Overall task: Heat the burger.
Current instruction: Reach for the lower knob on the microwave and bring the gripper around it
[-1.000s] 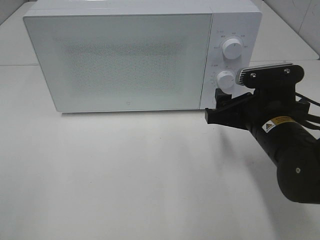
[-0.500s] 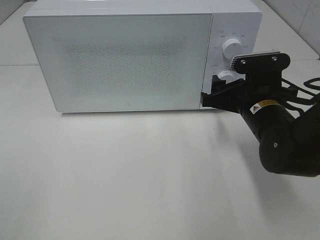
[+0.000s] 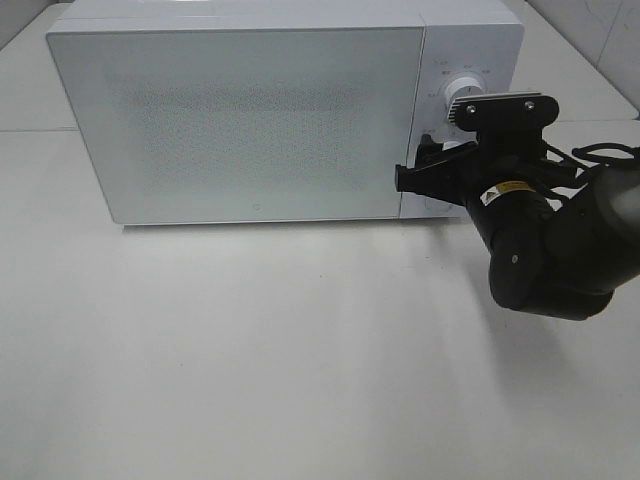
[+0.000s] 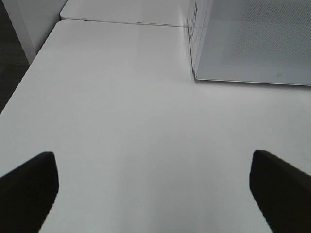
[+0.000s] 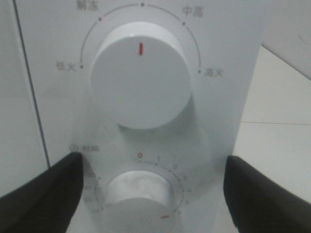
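A: right gripper [image 5: 153, 187]?
B: open, empty, fingers [image 5: 43, 189] flanking lower dial [image 5: 138, 194] by microwave [image 3: 300, 12] right edge, contact unclear. Left gripper [image 4: 153, 187] open, empty, over open table [image 4: 121, 97]
A: burger?
B: can't tell, door [image 3: 240, 120] shut, frosted

Blind spots around the microwave [image 3: 240, 120]

Its frosted door [image 3: 235, 125] shows me nothing of the inside. From the high camera, my right hand [image 3: 415, 168] and its wrist cover the lower dial [image 5: 138, 194] and part of the upper dial [image 3: 458, 88], and the panel print is too small to read. On the right wrist camera, the lower dial and both fingers [image 5: 39, 189] run off the picture's edge. The left hand [image 4: 151, 158] shows only two dark fingertips [image 4: 29, 187], cut at the edge, and only a corner of the microwave.
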Robot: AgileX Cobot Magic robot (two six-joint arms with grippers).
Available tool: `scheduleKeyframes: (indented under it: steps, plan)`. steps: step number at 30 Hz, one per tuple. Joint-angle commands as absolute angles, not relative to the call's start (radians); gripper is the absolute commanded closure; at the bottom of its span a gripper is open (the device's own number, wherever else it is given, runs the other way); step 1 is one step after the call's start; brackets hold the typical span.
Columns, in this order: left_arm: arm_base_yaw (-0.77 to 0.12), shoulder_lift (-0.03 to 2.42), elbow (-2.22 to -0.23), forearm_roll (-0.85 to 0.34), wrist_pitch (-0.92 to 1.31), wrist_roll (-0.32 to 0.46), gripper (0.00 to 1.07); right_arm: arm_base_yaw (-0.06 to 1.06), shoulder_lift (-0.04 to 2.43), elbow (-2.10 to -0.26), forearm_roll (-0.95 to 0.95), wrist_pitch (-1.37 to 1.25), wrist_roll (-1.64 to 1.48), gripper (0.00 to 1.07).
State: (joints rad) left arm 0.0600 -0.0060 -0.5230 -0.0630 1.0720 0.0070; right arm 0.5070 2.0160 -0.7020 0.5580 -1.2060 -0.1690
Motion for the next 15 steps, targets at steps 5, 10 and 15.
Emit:
scheduleKeyframes:
  steps: [5,10,15]
  plan:
    - [0.064,-0.02,-0.521,-0.066,1.065,0.008,0.06,0.503,2.016,-0.732,0.554,-1.221,-0.176,0.32]
    - [0.064,-0.02,-0.521,-0.066,1.065,0.008,0.06,0.503,2.032,-0.735,0.553,-1.218,-0.172,0.32]
    - [0.064,-0.02,-0.521,-0.066,1.065,0.008,0.06,0.507,2.059,-0.735,0.552,-1.217,-0.16,0.32]
